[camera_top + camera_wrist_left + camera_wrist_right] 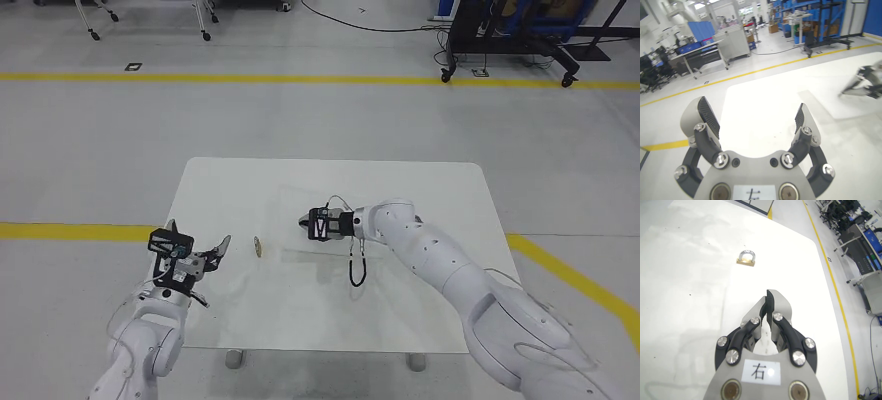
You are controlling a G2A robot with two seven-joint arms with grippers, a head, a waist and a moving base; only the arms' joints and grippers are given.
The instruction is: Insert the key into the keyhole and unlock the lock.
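A small brass padlock (257, 246) with a silver shackle lies on the white table (440, 180), left of centre. In the right wrist view the padlock (746, 259) sits a short way beyond my right gripper (768, 294), whose ribbed pads are pressed together; I see no key sticking out of them. From above, the right gripper (304, 222) hovers just right of the padlock, pointing at it. My left gripper (198, 238) stands open near the table's left edge, just left of the padlock. The left gripper (753, 111) has nothing between its fingers.
A black cable (355, 268) hangs in a loop from the right forearm over the table's middle. The right gripper (853, 91) shows blurred at the far side of the left wrist view. Yellow floor lines run around the table.
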